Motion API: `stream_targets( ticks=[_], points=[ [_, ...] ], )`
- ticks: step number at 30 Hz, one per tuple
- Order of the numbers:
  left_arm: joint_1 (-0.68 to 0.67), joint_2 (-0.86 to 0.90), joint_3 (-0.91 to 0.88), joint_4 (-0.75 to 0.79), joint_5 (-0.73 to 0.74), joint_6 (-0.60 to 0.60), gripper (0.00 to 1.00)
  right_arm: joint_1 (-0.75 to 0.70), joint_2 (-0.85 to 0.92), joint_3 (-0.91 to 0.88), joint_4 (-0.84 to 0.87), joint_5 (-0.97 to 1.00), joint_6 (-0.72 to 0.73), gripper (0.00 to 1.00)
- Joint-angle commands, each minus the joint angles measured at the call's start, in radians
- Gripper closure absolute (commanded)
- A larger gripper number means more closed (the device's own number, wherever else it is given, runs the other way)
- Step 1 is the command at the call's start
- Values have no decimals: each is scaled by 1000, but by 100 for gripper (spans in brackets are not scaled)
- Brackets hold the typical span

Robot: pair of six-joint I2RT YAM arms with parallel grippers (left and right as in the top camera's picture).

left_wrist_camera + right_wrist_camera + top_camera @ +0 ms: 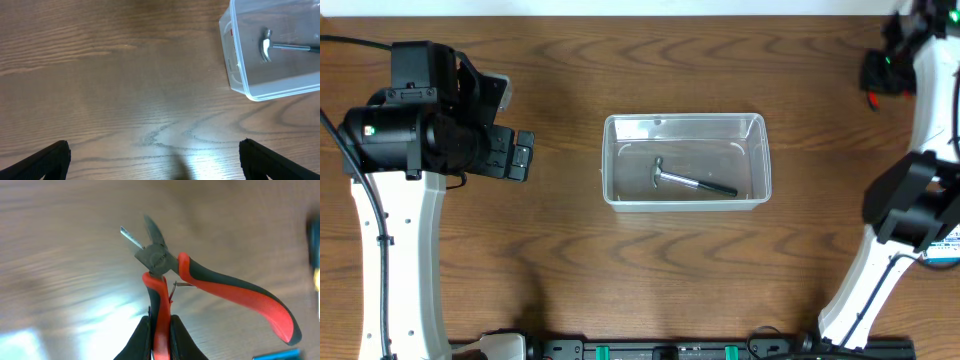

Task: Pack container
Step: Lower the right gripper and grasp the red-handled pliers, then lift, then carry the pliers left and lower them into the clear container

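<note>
Pliers (159, 260) in right hand (159, 330); hammer (692, 181) inside container (609, 160)

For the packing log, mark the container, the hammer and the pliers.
container (685, 125): overhead view, on its far wall.
hammer (697, 183): overhead view, on the middle of the handle.
pliers (212, 283): right wrist view, on the free handle.

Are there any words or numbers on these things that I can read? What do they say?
No text here can be read.
On the container: a small red mark on its side wall, too small to read.
On the pliers: nothing legible; the joint is blurred.
On the blue-and-white box: print too small to read.
</note>
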Motion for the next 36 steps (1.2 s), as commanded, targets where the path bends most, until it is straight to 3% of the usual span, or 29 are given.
stream_targets(
  ticks=[1, 11, 17, 25, 29, 36],
  points=[
    [-4, -5, 6, 0, -11, -13, 2, 125, -123, 53, -39, -87, -180, 99],
    [-4, -5, 6, -1, -11, -13, 2, 532, -205, 50, -272, -93, -216, 99],
    [-4, -5, 6, -1, -11, -13, 2, 697, -206, 45, -365, -95, -214, 99],
    [-4, -5, 6, -1, -11, -13, 2, 781, -204, 16, -380, -137, -321, 99],
    [-4, -5, 6, -1, -11, -13, 2, 774, -203, -68, -343, -214, -418, 99],
    [-4, -5, 6, -1, -11, -13, 2, 754, -199, -236, -219, -216, -436, 99]
  ],
)
